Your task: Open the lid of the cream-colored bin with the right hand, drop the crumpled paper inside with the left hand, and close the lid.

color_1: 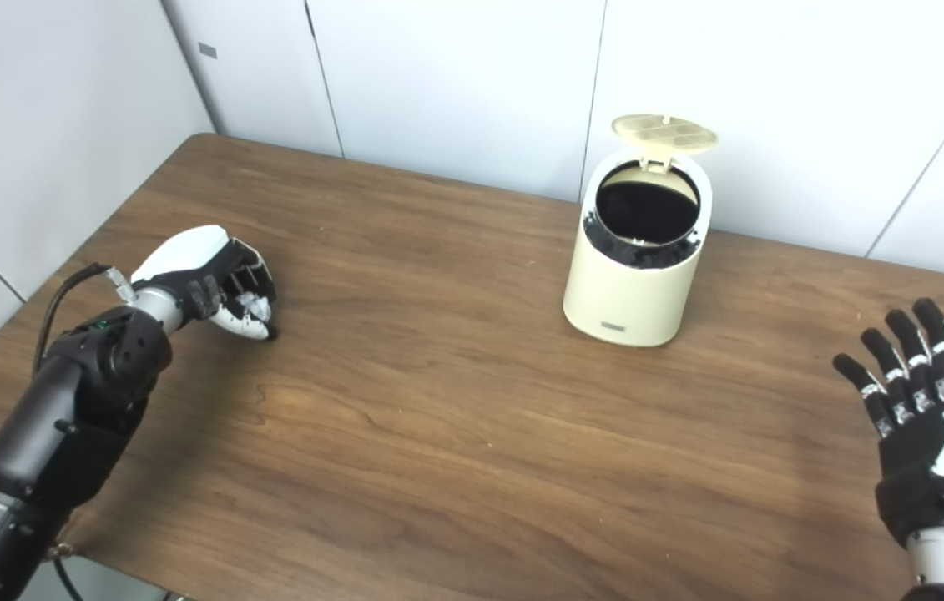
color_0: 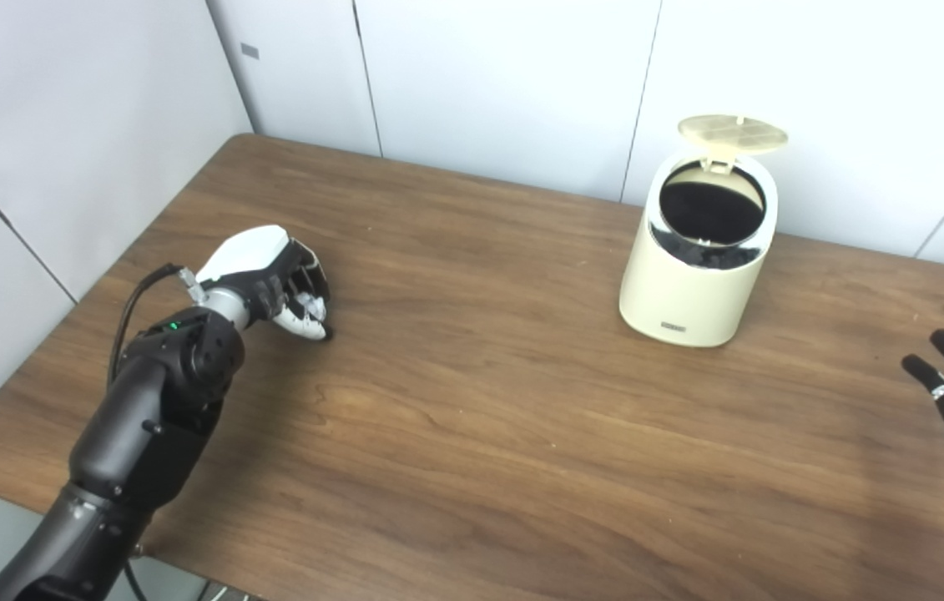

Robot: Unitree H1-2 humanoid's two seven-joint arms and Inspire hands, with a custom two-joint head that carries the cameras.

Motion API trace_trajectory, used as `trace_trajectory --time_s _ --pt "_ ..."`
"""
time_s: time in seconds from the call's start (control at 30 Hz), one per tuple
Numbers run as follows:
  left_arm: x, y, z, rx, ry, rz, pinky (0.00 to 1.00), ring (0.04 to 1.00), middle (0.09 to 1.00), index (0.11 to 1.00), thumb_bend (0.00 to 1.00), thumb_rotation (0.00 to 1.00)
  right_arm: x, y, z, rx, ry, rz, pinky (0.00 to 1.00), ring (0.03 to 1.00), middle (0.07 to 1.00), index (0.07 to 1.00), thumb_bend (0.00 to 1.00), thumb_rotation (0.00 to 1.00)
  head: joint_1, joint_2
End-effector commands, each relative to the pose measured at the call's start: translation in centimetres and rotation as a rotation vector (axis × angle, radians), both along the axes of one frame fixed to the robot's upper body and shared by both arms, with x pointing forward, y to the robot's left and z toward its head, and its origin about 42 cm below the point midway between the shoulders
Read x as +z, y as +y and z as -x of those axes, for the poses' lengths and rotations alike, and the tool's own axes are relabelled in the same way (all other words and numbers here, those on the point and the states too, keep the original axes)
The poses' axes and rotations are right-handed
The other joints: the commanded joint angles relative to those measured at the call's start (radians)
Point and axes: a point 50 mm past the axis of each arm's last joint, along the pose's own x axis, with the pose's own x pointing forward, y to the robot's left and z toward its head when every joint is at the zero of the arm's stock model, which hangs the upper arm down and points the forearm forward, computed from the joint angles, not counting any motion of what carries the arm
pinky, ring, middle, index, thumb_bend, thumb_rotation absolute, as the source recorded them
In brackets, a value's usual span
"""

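Note:
The cream-colored bin (color_0: pixel 693 275) stands upright at the back right of the wooden table (color_0: pixel 472 434). Its round lid (color_0: pixel 732 133) is tipped up and back, showing the dark inside. My left hand (color_0: pixel 271 280) rests low on the table's left side, far from the bin, with its fingers curled around a small white lump that looks like the crumpled paper (color_0: pixel 305 321); most of the lump is hidden. Near the table's right edge my right hand (color_1: pixel 922 401) is open, fingers spread, holding nothing, well right of the bin and nearer to me.
White wall panels (color_0: pixel 505 83) rise directly behind the table's far edge, close behind the bin. A black cable (color_0: pixel 133 300) loops beside my left forearm. Bare wood lies between the two hands.

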Motion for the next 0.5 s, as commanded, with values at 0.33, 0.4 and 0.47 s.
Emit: trace_trajectory --time_s 0.33,0.4,0.47 --pt "2.53 0.64 -0.67 0.021 -0.013 -0.111 0.46 0.48 0.538 0.447 0.5 0.0 1.53 -0.13 -0.31 0.034 -0.076 -0.076 0.78 0.887 0.94 0.927 0.48 0.97 0.0 0.003" --pt "2.57 0.58 -0.7 0.034 -0.004 -0.12 0.45 0.478 0.538 0.45 0.5 0.0 1.41 -0.21 -0.33 0.035 -0.074 -0.081 0.78 0.884 0.942 0.924 0.48 0.97 0.0 0.003" --pt "2.62 0.5 -0.71 0.04 0.001 -0.125 0.45 0.476 0.539 0.45 0.5 0.0 1.37 -0.24 -0.36 0.035 -0.073 -0.083 0.78 0.875 0.939 0.918 0.49 0.97 0.0 0.003"
